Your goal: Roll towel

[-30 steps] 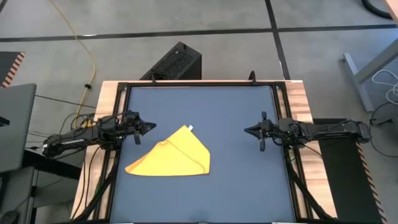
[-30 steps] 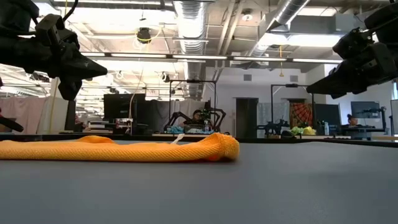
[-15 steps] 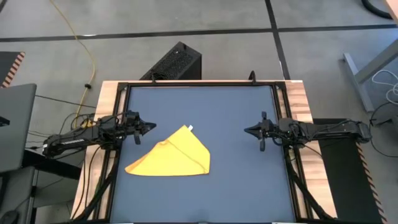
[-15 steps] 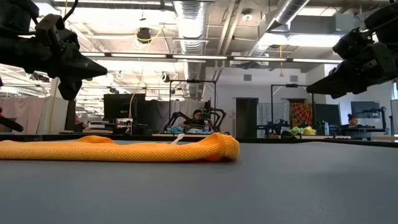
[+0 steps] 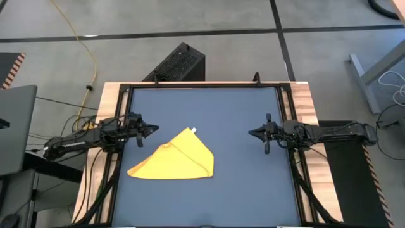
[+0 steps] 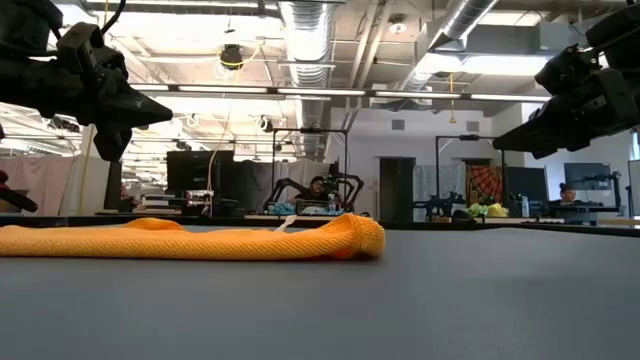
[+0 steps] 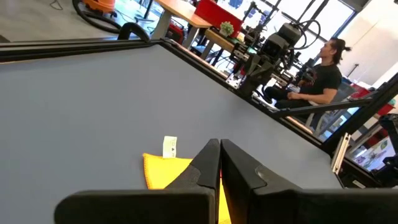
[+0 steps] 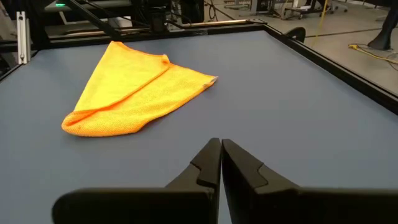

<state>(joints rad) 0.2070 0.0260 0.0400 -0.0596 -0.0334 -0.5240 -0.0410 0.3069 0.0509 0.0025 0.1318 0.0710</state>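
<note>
The towel (image 5: pixel 174 158) is seen lying flat on the dark blue table (image 5: pixel 221 114), in the left half of the surface as viewed from above, folded into a rough triangle with one thicker folded edge along its right side. A small white tag (image 5: pixel 193 132) is found at its upper corner. In the low view the towel (image 6: pixel 190 240) is shown as a low yellow-orange band resting on the tabletop, its rounded fold at the right end. It is touched by neither gripper. The left gripper (image 5: pixel 154 130) is held above the table's left edge, just beside the towel's upper corner, with its fingers pressed together and nothing between them. The right gripper (image 5: pixel 252 133) is held over the right part of the table, well apart from the towel, its fingers likewise closed on nothing. Beyond the table, a seated person (image 7: pixel 317 78) is visible in the left wrist view.
</note>
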